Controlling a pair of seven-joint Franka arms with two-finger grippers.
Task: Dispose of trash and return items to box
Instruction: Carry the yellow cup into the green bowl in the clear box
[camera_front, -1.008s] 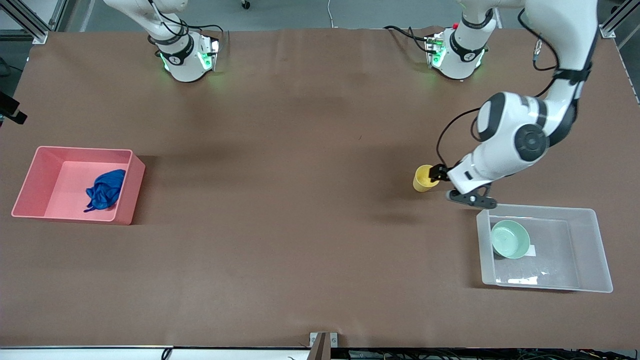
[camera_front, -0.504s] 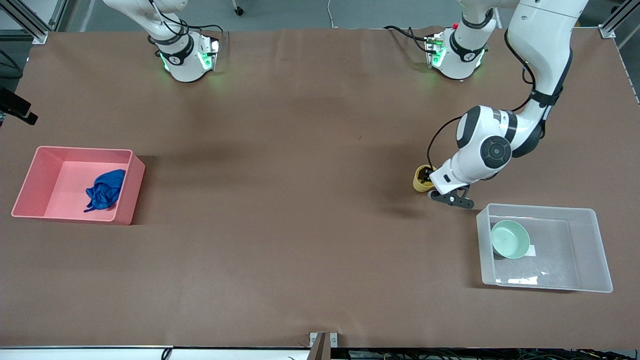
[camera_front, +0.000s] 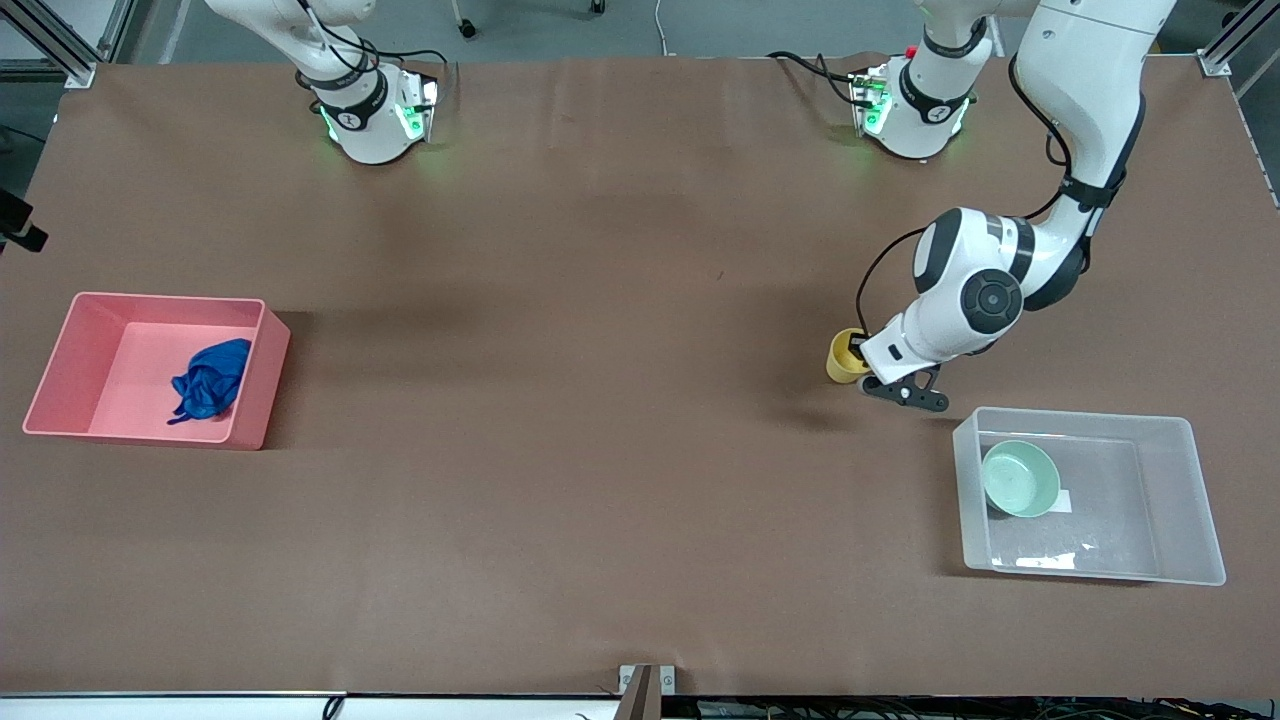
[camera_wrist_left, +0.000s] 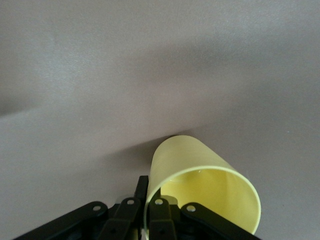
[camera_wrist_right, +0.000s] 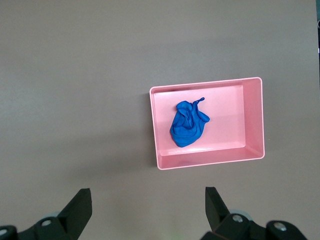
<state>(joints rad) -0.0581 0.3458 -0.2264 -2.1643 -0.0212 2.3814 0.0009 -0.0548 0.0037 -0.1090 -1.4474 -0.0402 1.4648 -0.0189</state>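
Yellow cup (camera_front: 843, 357) pinched at its rim by the left gripper (camera_front: 856, 352), centre-right of the front view, near the box (camera_front: 1190, 500).
Next, likely: lift it into the box beside the bowl (camera_front: 1020, 479). Cloth (camera_front: 210, 379) lies in the bin (camera_front: 60, 365); right gripper (camera_wrist_right: 150, 212) waits, fingers apart.

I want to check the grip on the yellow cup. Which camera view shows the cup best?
The left wrist view: the yellow cup is large at its lower right, with the left hand pinching its rim. The front view shows the cup small and partly covered by the hand. The right wrist view does not show it.

left end effector (camera_front: 856, 352) lowered onto yellow cup (camera_front: 843, 358) rim, apparently pinching it
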